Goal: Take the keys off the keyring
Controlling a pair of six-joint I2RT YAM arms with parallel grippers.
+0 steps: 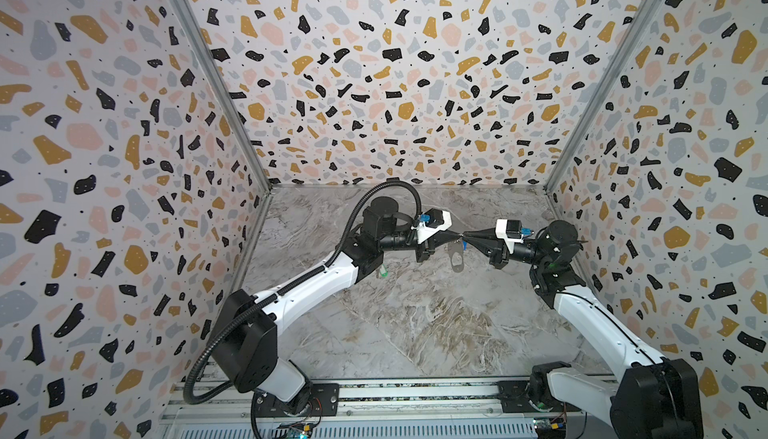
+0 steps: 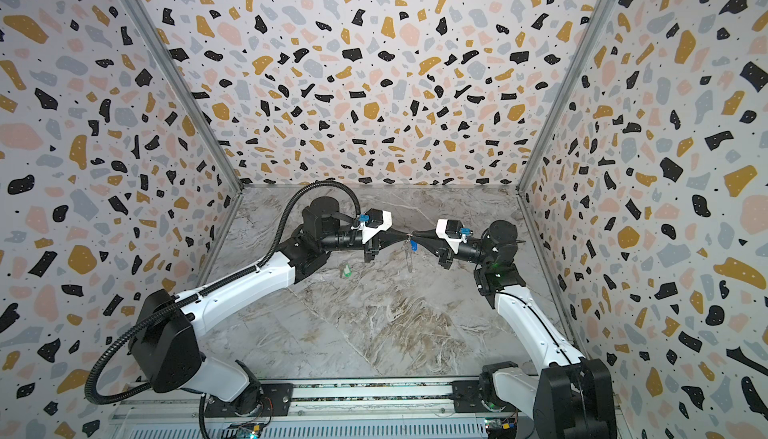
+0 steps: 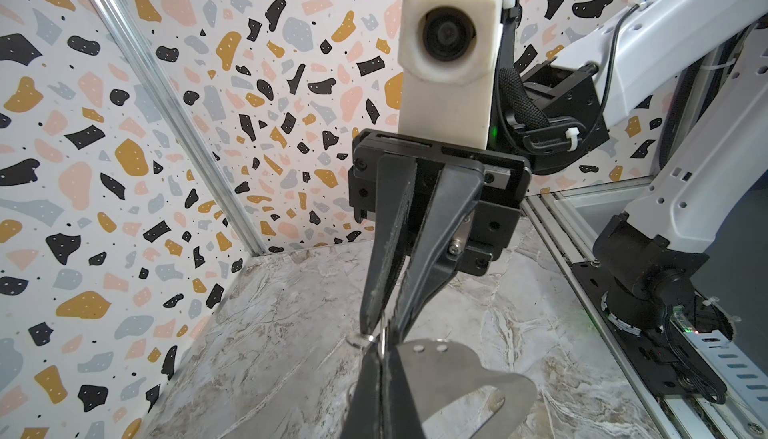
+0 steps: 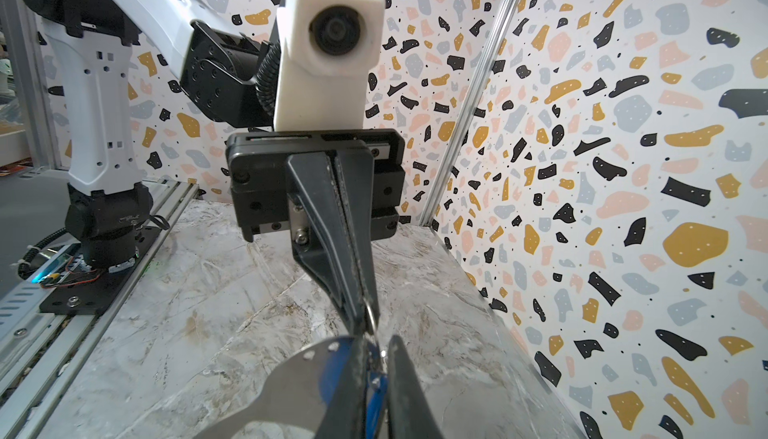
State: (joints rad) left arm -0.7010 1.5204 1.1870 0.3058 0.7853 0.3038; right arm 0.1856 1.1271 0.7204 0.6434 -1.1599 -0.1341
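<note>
Left hand (image 3: 380, 345) clamped shut on keyring (image 3: 457, 370) hanging below, right hand (image 4: 375, 340) nearly closed beside, grip unclear

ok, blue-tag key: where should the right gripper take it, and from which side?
By the blue tag, its widest part; the metal blade is too small to see. It hangs under the wire ring pinched by the left gripper, beside the grey tab. So come from the right, opposite that gripper, jaws either side of the tag, clear of the tab.

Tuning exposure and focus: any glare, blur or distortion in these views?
Both top views: even light, no hard shadows, wide-angle perspective, keyring tiny. Left wrist view: keyring sheen, left claw soft. Right wrist view: blue tag blurred inside right claw.
</note>
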